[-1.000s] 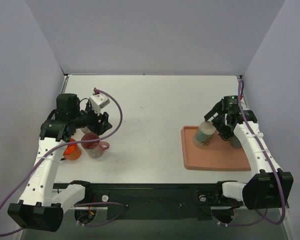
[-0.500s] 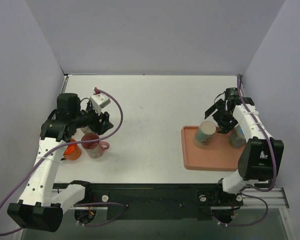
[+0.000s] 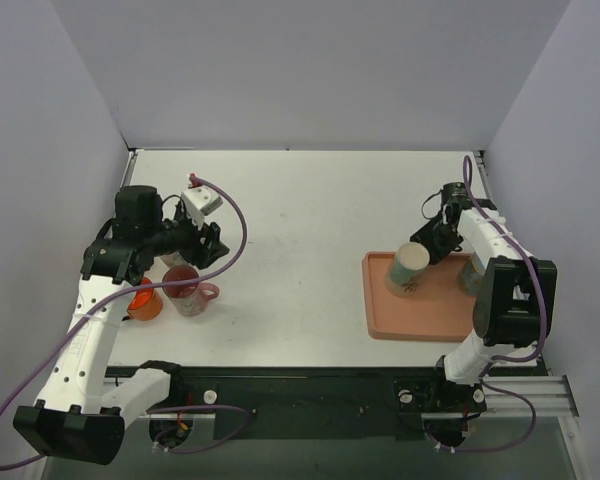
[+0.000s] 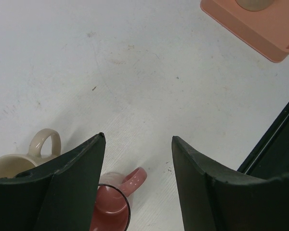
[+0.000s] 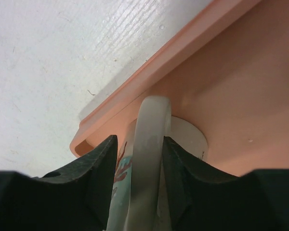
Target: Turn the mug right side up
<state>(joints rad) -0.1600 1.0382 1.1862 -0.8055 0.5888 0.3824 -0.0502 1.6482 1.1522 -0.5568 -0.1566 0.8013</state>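
Right gripper (image 3: 435, 238) has moved in close to the mug (image 3: 408, 268), a cream cup on the flat pink tray (image 3: 420, 325). From the left wrist, the left gripper (image 4: 137, 137) gapes wide and holds nothing. From the right wrist, black fingers (image 5: 94, 168) sit either side of the mug's smooth curved handle (image 5: 151, 144). I cannot tell if they squeeze it.

right gripper (image 3: 436, 240) at mug (image 3: 407, 270) on pink tray (image 3: 420, 320)

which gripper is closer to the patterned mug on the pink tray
Right. The right gripper straddles the handle of the patterned mug on the pink tray; the left gripper hangs far to the left, by the red mug.
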